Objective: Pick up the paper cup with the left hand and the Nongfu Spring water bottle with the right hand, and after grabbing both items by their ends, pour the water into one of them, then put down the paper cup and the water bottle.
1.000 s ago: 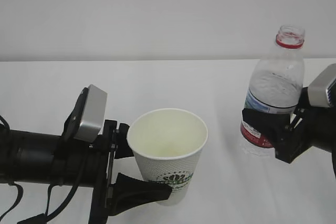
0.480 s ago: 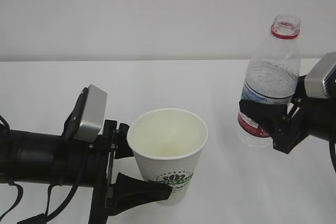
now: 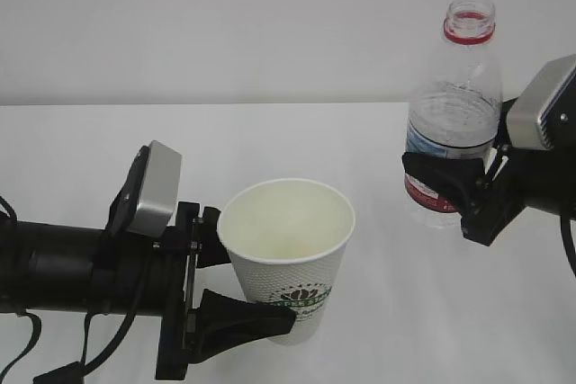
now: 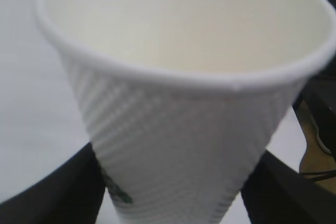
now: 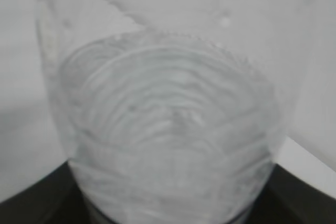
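The white paper cup (image 3: pixel 288 249) with a green logo stands upright, its cream inside dry as far as I can see. My left gripper (image 3: pixel 256 290) is shut on its lower part, one black finger (image 4: pixel 52 192) on each side of the ribbed cup (image 4: pixel 184 103). The capless Nongfu Spring water bottle (image 3: pixel 454 123) hangs upright in the air at the right, higher than the cup and apart from it. My right gripper (image 3: pixel 450 188) is shut on its red-labelled lower part. Water (image 5: pixel 168 119) fills the bottle (image 5: pixel 168 35) partway.
The white table (image 3: pixel 378 312) runs under both arms, with a plain white wall (image 3: pixel 225 24) behind it. The left arm (image 3: pixel 63 267) lies low along the front left; the right arm (image 3: pixel 540 159) comes in from the right edge.
My right gripper has carried the bottle upward and a little to the left, towards the cup. The left gripper and cup have barely shifted.
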{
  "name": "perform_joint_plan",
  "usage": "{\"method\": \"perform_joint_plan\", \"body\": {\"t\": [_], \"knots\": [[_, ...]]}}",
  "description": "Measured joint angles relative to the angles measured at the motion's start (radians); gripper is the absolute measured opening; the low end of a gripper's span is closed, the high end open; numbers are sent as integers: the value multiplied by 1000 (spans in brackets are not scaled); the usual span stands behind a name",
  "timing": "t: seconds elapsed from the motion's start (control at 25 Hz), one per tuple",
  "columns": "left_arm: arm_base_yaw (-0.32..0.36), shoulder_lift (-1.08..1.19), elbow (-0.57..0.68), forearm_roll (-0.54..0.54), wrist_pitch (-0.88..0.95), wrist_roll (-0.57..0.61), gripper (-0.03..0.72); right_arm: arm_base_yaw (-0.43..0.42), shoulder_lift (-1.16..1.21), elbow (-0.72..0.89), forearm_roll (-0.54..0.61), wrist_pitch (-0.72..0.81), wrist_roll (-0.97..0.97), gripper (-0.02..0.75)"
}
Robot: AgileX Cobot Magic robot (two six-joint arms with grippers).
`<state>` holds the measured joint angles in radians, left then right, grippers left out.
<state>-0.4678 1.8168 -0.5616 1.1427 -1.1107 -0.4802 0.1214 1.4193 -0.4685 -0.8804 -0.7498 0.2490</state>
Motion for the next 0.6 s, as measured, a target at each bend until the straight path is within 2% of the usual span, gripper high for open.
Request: {"method": "perform_joint_plan", "body": {"t": [0.6], "knots": [[0,0,0,0,-6,0,552,141,-1,-108,-56,154,0,503]]}}
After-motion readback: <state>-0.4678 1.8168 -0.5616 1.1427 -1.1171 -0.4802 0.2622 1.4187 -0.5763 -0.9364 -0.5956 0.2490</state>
